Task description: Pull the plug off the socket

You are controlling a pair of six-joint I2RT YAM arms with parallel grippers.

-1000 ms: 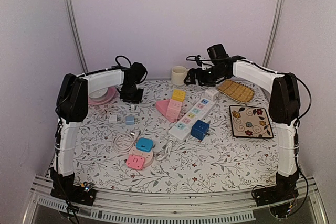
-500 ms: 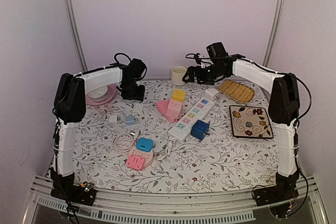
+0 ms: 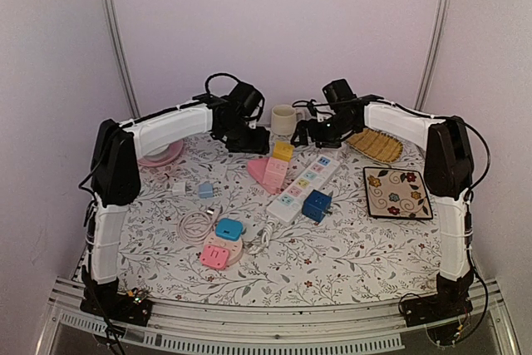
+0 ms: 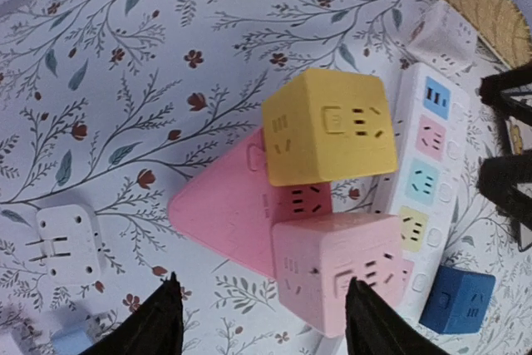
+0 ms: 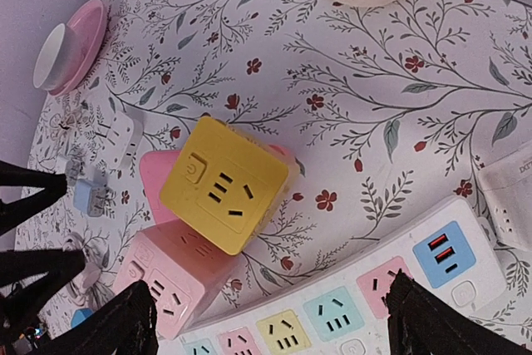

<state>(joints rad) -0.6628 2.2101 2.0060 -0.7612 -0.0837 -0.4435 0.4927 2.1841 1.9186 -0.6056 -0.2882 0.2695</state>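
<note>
A yellow cube plug (image 3: 283, 151) and a pink cube plug (image 3: 276, 170) sit on a pink triangular socket (image 3: 258, 170), left of a white power strip (image 3: 306, 179) that has a blue cube plug (image 3: 317, 204) beside it. My left gripper (image 3: 243, 135) is open and empty, above and left of the cubes. In its wrist view the yellow cube (image 4: 328, 126), pink cube (image 4: 341, 268) and triangle (image 4: 220, 205) lie ahead of the open gripper (image 4: 268, 322). My right gripper (image 3: 310, 132) is open and empty over the strip's far end. Its wrist view shows the yellow cube (image 5: 224, 182), pink cube (image 5: 166, 276) and strip (image 5: 366, 305) beyond the open gripper (image 5: 270, 326).
A cream mug (image 3: 284, 118) stands at the back between the grippers. A pink plate with a bowl (image 3: 158, 152) is far left. A woven tray (image 3: 374, 145) and floral coaster (image 3: 396, 192) lie right. Small white and blue adapters (image 3: 191, 189), a coiled cable (image 3: 195, 224) and a round pink-blue socket (image 3: 220, 243) lie near front.
My left arm has swung right, from beside the pink plate to just left of the mug. My right gripper has dropped a little toward the strip's far end.
</note>
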